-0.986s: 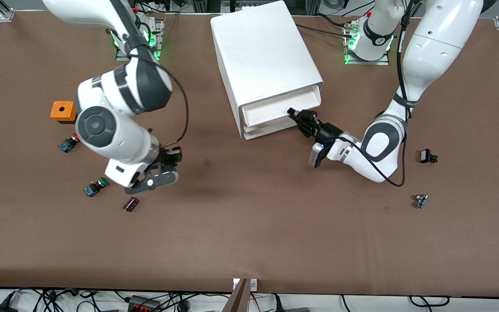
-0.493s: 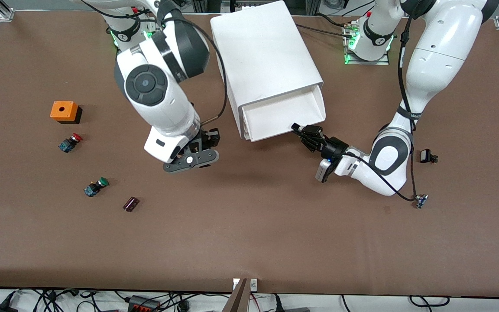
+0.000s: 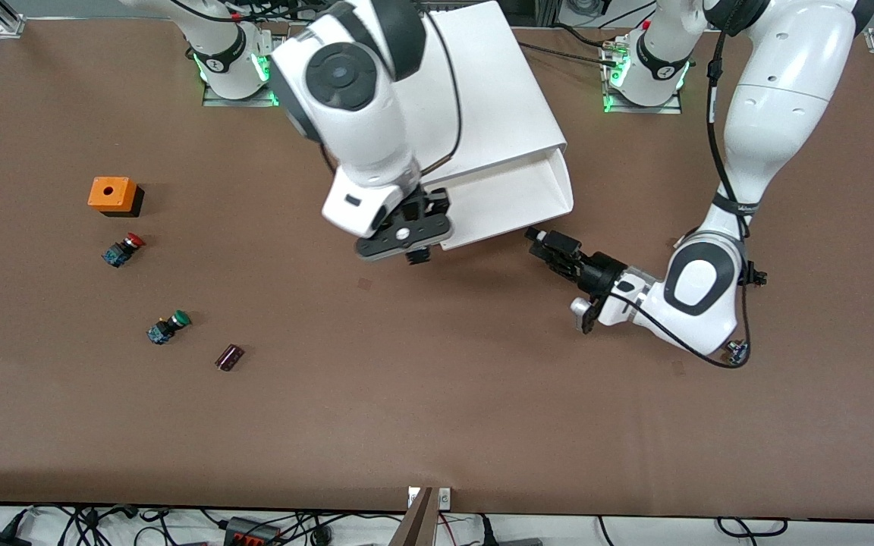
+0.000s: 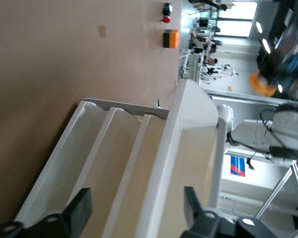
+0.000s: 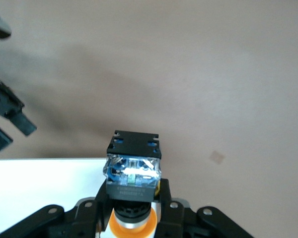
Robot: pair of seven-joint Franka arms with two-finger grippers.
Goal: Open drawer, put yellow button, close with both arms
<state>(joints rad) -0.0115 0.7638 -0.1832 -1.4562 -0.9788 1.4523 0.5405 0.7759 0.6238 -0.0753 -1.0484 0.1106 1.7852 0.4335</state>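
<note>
My right gripper is shut on the yellow button, with its orange cap between the fingers and the black and blue body sticking out. It hangs over the front edge of the open top drawer of the white cabinet. The drawer's white edge lies just beside the button. My left gripper is open and empty, well above the table, a little apart from the drawer's corner at the left arm's end. In the left wrist view its fingers stand wide apart, facing the drawer fronts.
An orange box, a red-capped button, a green-capped button and a dark cylinder lie toward the right arm's end. Two small parts lie by the left arm's elbow.
My right arm has swung from near the green-capped button over to the drawer's front. My left gripper has pulled the drawer farther out and drawn back from it.
</note>
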